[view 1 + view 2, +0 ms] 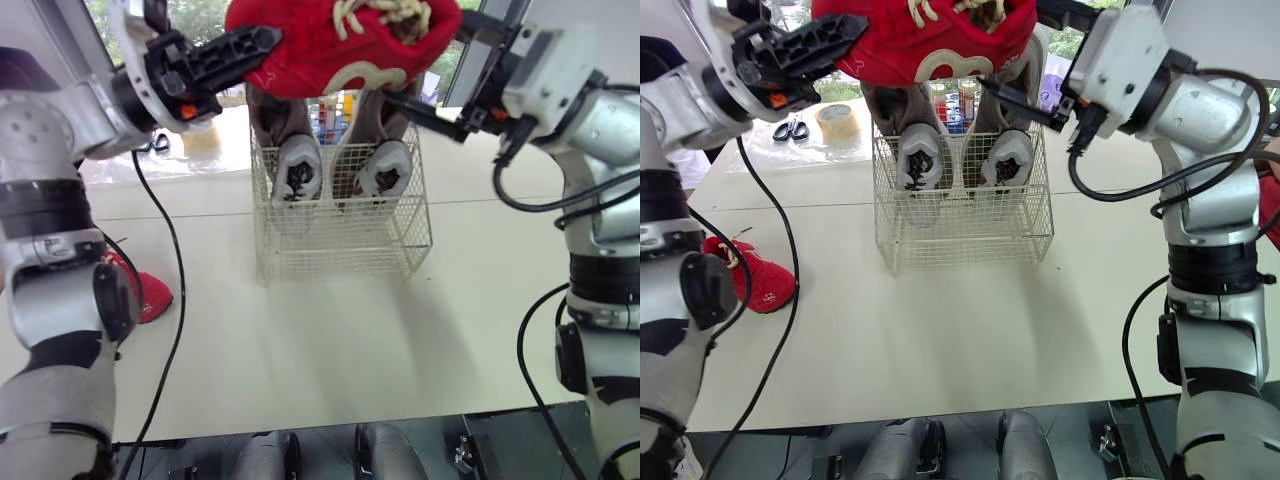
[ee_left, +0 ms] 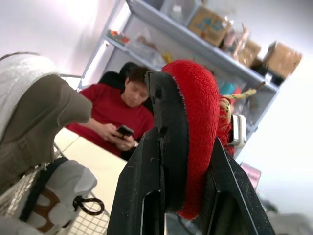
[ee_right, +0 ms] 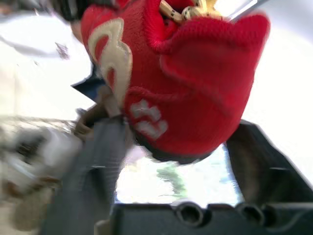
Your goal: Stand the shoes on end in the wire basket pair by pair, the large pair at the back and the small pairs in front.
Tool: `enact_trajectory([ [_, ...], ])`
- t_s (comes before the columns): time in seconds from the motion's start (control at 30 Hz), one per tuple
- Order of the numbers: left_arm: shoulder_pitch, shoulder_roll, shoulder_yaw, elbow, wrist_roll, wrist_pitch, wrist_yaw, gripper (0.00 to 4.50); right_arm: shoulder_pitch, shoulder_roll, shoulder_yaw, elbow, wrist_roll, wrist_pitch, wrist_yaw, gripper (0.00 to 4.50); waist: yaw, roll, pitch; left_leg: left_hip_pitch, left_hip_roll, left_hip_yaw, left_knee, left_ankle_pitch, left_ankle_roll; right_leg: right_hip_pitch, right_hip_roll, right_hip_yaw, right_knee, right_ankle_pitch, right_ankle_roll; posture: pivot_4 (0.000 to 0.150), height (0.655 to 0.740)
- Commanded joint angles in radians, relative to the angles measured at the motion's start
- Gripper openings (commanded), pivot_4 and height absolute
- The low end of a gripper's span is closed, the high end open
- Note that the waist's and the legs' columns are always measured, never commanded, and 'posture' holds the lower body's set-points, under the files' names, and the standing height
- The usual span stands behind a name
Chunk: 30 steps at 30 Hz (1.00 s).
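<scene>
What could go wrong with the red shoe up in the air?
The left gripper pinches the red shoe only by its toe end, so it might slip and drop outside the basket. Coming down, it could bump the big shoes standing at the back and tip them. The light basket might also slide if knocked.

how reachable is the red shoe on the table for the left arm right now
Probably not yet: the left gripper is clamped on the raised red shoe above the wire basket. Nothing covers the table shoe.
</scene>
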Motion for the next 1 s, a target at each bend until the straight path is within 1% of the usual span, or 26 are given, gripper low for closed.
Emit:
enact_trajectory([
  [0.03, 0.028, -0.042, 0.162, -0.113, -0.129, -0.043, 0.144, 0.23, 0.092, 0.084, -0.191, -0.088, 0.329, 0.303, -0.206, 4.44, -0.001, -0.002, 0.0, 0.0, 0.0, 0.0, 0.0, 0.0, 0.0, 0.0, 0.0, 0.0, 0.0, 0.0, 0.0, 0.15, 0.74],
  [0.1, 0.067, -0.104, 0.21, -0.184, -0.175, -0.089, 0.232, 0.23, 0.146, 0.193, -0.276, -0.156, 0.566, 0.436, -0.401, 4.44, 0.0, -0.002, 0.001, 0.0, 0.0, -0.001, 0.0, 0.0, 0.0, 0.001, -0.001, -0.001, -0.001, 0.0, 0.0, 0.15, 0.74],
  [0.13, 0.089, -0.132, 0.212, -0.232, -0.174, -0.117, 0.253, 0.23, 0.16, 0.25, -0.292, -0.188, 0.685, 0.477, -0.494, 4.44, 0.0, -0.002, 0.0, 0.0, 0.0, -0.002, 0.0, 0.0, 0.0, 0.0, -0.001, -0.001, 0.0, 0.0, 0.0, 0.15, 0.74],
  [0.17, 0.109, -0.157, 0.199, -0.285, -0.156, -0.152, 0.261, 0.23, 0.166, 0.307, -0.294, -0.222, 0.779, 0.497, -0.574, 4.44, 0.0, -0.002, 0.0, 0.0, 0.0, -0.002, 0.0, 0.0, -0.001, 0.0, -0.001, -0.001, 0.0, 0.0, -0.001, 0.15, 0.74],
  [0.2, 0.121, -0.188, 0.184, -0.334, -0.147, -0.187, 0.271, 0.23, 0.154, 0.399, -0.284, -0.254, 0.873, 0.481, -0.683, 4.44, -0.002, -0.001, 0.001, 0.0, 0.0, -0.002, 0.0, 0.001, -0.002, 0.0, -0.001, -0.001, 0.0, 0.0, -0.001, 0.15, 0.74],
  [0.27, 0.126, -0.248, 0.178, -0.394, -0.157, -0.25, 0.299, 0.23, 0.123, 0.552, -0.261, -0.295, 0.957, 0.425, -0.838, 4.44, -0.003, -0.001, 0.001, 0.0, 0.0, -0.002, -0.001, 0.002, -0.003, -0.001, 0.0, -0.001, 0.001, 0.001, -0.002, 0.15, 0.74],
  [0.3, 0.128, -0.272, 0.174, -0.414, -0.162, -0.274, 0.313, 0.23, 0.104, 0.61, -0.247, -0.306, 0.96, 0.398, -0.888, 4.44, -0.003, -0.001, 0.001, 0.0, 0.0, -0.002, -0.001, 0.002, -0.004, -0.002, 0.0, -0.001, 0.001, 0.001, -0.002, 0.15, 0.74],
  [0.33, 0.134, -0.286, 0.167, -0.427, -0.16, -0.291, 0.321, 0.23, 0.09, 0.64, -0.237, -0.309, 0.948, 0.383, -0.915, 4.44, -0.003, -0.001, 0.0, 0.0, 0.0, -0.002, -0.001, 0.002, -0.004, -0.002, 0.0, 0.0, 0.001, 0.001, -0.002, 0.15, 0.74],
  [0.4, 0.156, -0.308, 0.152, -0.443, -0.167, -0.306, 0.337, 0.23, 0.058, 0.668, -0.206, -0.316, 0.919, 0.37, -0.935, 4.44, -0.002, -0.001, 0.0, 0.0, 0.0, -0.001, -0.001, 0.002, -0.004, -0.003, 0.0, 0.0, 0.001, 0.001, -0.002, 0.15, 0.74],
  [0.47, 0.182, -0.312, 0.137, -0.456, -0.179, -0.306, 0.345, 0.23, 0.036, 0.669, -0.181, -0.321, 0.903, 0.364, -0.934, 4.44, -0.001, -0.001, 0.0, 0.0, -0.001, -0.001, -0.001, 0.002, -0.004, -0.002, 0.0, 0.0, 0.001, 0.001, -0.002, 0.15, 0.74],
  [0.5, 0.194, -0.311, 0.133, -0.463, -0.195, -0.301, 0.348, 0.23, 0.034, 0.648, -0.167, -0.322, 0.874, 0.365, -0.917, 4.44, -0.001, -0.001, 0.0, 0.0, -0.001, -0.001, -0.001, 0.002, -0.003, -0.002, 0.0, 0.0, 0.001, 0.001, -0.002, 0.15, 0.74],
  [0.6, 0.232, -0.297, 0.109, -0.485, -0.208, -0.298, 0.35, 0.23, 0.032, 0.605, -0.161, -0.312, 0.856, 0.364, -0.872, 4.44, -0.001, -0.001, 0.0, 0.0, -0.001, -0.001, -0.001, 0.001, -0.002, -0.001, 0.001, 0.0, 0.001, 0.001, -0.002, 0.15, 0.74],
  [0.8, 0.271, -0.289, 0.084, -0.477, -0.202, -0.324, 0.361, 0.23, -0.011, 0.597, -0.161, -0.296, 0.873, 0.351, -0.866, 4.44, -0.003, -0.001, 0.0, 0.0, 0.0, -0.001, -0.001, 0.001, -0.001, -0.001, 0.001, 0.0, 0.001, 0.001, -0.002, 0.15, 0.74],
  [1.0, 0.307, -0.28, 0.073, -0.491, -0.228, -0.329, 0.366, 0.23, -0.048, 0.608, -0.191, -0.259, 0.898, 0.313, -0.881, 4.44, -0.003, -0.001, 0.0, 0.0, 0.0, -0.001, -0.001, 0.001, -0.001, -0.001, 0.002, 0.0, 0.001, 0.001, -0.002, 0.15, 0.74],
])
